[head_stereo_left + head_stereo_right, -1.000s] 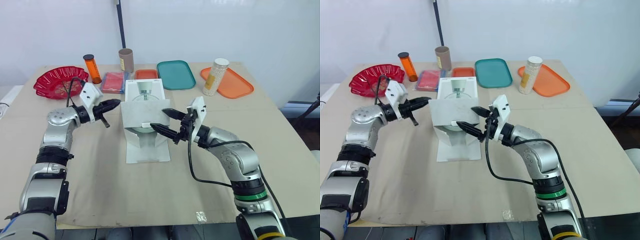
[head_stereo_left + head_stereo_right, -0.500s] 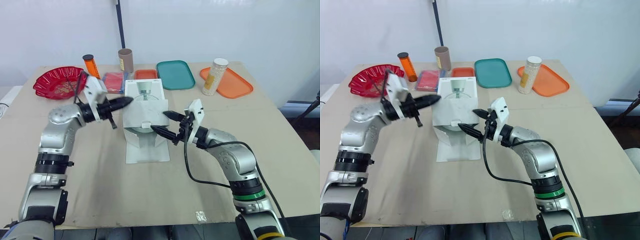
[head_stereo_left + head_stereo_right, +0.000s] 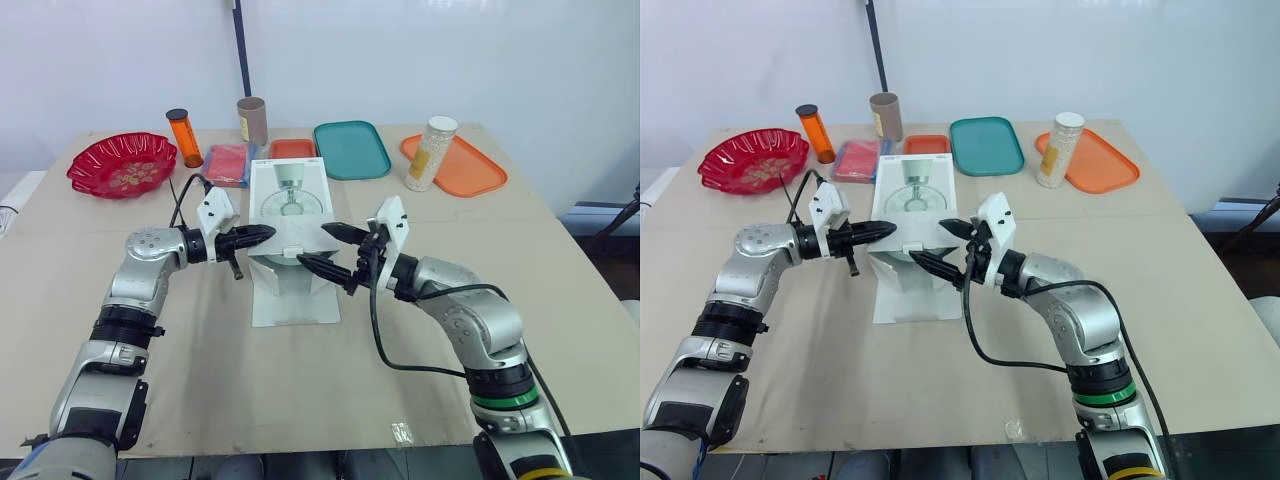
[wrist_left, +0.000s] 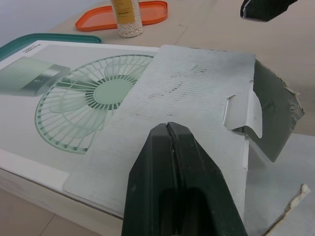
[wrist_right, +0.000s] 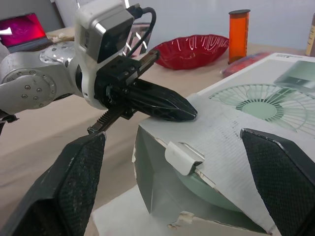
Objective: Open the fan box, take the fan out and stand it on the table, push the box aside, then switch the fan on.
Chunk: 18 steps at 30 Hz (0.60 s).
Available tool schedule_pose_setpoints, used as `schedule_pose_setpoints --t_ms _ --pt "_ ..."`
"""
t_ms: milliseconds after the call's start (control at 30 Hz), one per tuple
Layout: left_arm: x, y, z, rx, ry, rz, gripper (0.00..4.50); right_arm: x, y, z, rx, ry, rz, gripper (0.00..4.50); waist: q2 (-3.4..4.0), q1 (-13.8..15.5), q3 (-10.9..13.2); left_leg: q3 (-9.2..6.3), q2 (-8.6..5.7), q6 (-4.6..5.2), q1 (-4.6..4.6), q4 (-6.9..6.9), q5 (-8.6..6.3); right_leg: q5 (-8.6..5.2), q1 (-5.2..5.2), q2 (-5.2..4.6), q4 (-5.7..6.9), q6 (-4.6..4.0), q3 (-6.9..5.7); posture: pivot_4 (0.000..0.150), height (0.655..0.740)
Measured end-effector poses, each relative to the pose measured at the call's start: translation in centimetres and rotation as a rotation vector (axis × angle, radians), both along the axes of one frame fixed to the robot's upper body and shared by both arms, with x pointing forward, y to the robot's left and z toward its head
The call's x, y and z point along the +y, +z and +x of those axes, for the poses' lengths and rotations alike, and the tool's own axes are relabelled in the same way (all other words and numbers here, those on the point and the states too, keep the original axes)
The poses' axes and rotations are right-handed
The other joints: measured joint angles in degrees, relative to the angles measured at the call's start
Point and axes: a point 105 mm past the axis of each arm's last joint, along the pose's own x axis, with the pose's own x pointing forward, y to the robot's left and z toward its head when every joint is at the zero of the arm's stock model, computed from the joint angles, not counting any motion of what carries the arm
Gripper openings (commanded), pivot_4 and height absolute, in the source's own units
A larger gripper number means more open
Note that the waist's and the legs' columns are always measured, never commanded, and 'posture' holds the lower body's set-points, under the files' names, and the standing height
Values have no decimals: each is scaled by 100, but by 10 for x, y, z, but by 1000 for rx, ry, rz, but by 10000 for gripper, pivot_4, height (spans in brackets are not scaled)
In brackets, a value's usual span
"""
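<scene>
Cardboard flap (image 4: 197,88) under closed left pincer (image 4: 170,129)

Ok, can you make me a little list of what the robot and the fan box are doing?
fan box: white, lying on the table, near end open
flap: lifted, leaning back over the box top
fan: inside the box, peeking out the open end
left gripper: jaws shut, tip on the flap
right gripper: jaws open, at the open end
</scene>
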Motion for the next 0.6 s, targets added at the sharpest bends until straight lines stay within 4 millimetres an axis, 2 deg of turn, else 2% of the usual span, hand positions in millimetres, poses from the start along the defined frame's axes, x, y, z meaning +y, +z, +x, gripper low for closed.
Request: schedule_pose_setpoints --t_ms 167,233,333,433,467,533,600 --pt "0 1 0 0 -6 6 293 15 14 -6 -20 5 -113 45000 0 -4 0 -1 1 0 1 -2 0 -2 0 1 0 -3 -1 1500 7400" --pt "0 1 0 -2 -5 7 293 19 8 -7 5 11 -181 45000 -1 -3 0 -1 0 1 0 -1 0 -3 1 -1 0 -2 -1 1500 7400" --pt "0 1 1 -6 2 6 293 21 -13 -8 70 9 -271 45000 -1 -3 0 -2 -1 1 -1 -1 -1 -4 -1 -1 0 -3 -1 1500 7400" --pt "1 0 2 -12 8 4 293 20 -22 -8 99 6 -317 45000 -1 -1 0 -1 -1 1 -1 0 -1 -4 0 -1 0 -2 -1 1500 7400" --pt "1 1 2 -15 8 4 0 18 -24 -8 105 0 -327 40892 -1 -1 0 -2 -1 1 -1 0 -1 -4 0 -1 0 -2 -1 1500 7400" --pt "1 0 2 -18 8 7 0 17 -24 -7 108 -5 -334 36694 -1 -1 0 -2 -1 1 -1 0 -1 -4 -1 0 0 -2 -1 1500 7400" --pt "0 1 2 -25 7 9 0 17 -24 -7 107 -10 -338 27087 -1 -1 0 -2 -1 1 -1 0 -1 -4 -1 0 0 -2 -1 1500 7400"
